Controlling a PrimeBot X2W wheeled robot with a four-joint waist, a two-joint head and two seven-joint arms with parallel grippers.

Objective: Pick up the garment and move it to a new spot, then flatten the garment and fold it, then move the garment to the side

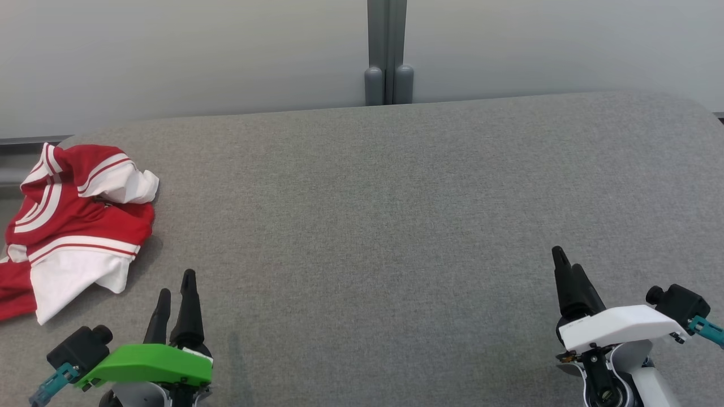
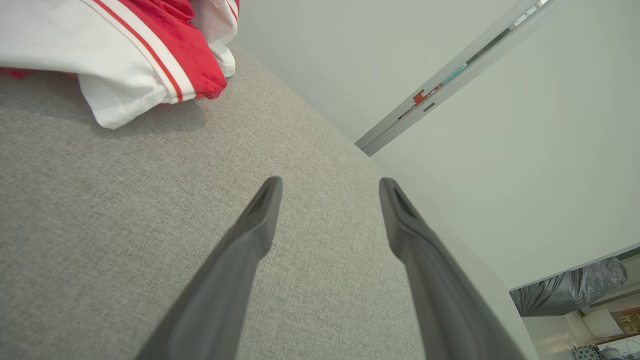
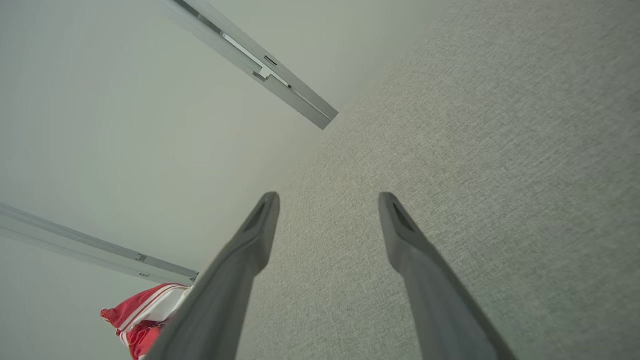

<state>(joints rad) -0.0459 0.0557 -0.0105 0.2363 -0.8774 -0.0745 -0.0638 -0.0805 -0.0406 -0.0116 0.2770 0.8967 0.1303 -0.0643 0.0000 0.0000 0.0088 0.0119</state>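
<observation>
1. Where the table (image 1: 384, 215) rounds off at its far left corner, the garment (image 1: 79, 220) lies crumpled: red cloth with white panels and red-and-white stripes, bunched in loose folds, not flat.
2. Its left part reaches the left border of the head view. A white flap points toward the near edge.
3. Left gripper (image 1: 176, 282) is near the garment, just off its near right side, not touching it. Fingers are spread wide with nothing between them; its wrist view shows only grey table cloth in the gap.
4. Right gripper (image 1: 565, 259) is at the near right, well apart from the garment, with most of the table between them. Fingers are likewise spread wide and hold nothing.
5. Table top is grey woven fabric with rounded far corners.
6. Pale wall (image 1: 169, 56) runs behind the far edge. Grey post (image 1: 387, 51) stands against it, about centre.
</observation>
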